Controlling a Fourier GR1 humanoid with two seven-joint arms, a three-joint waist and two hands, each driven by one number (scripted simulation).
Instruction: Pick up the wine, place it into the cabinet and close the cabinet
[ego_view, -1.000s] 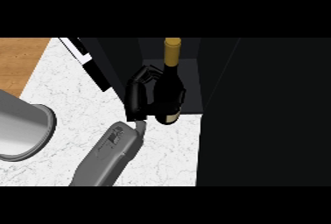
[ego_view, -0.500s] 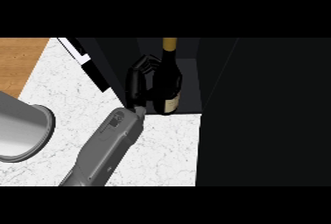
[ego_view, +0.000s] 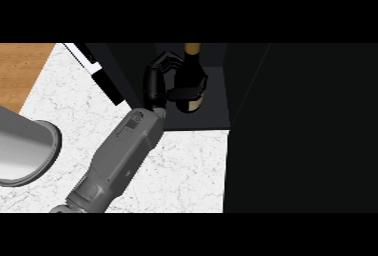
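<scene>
While fingers curled round wine (ego_view: 190, 82), hand (ego_view: 159, 80) reached inside dark cabinet (ego_view: 214, 107). Bottle stood upright on cabinet floor, or just above it; contact unclear. Placement looked nearly done; release and door closing remained. Marble counter (ego_view: 184, 170) lay below; grey pot (ego_view: 22, 155) at left.

Your one visible grey forearm (ego_view: 118, 157) rises from the lower left edge and slants up to the right. Its black hand (ego_view: 159, 82) sits at the top, fingers (ego_view: 168, 62) and thumb curled round a dark bottle (ego_view: 189, 85). You see no other hand.
</scene>
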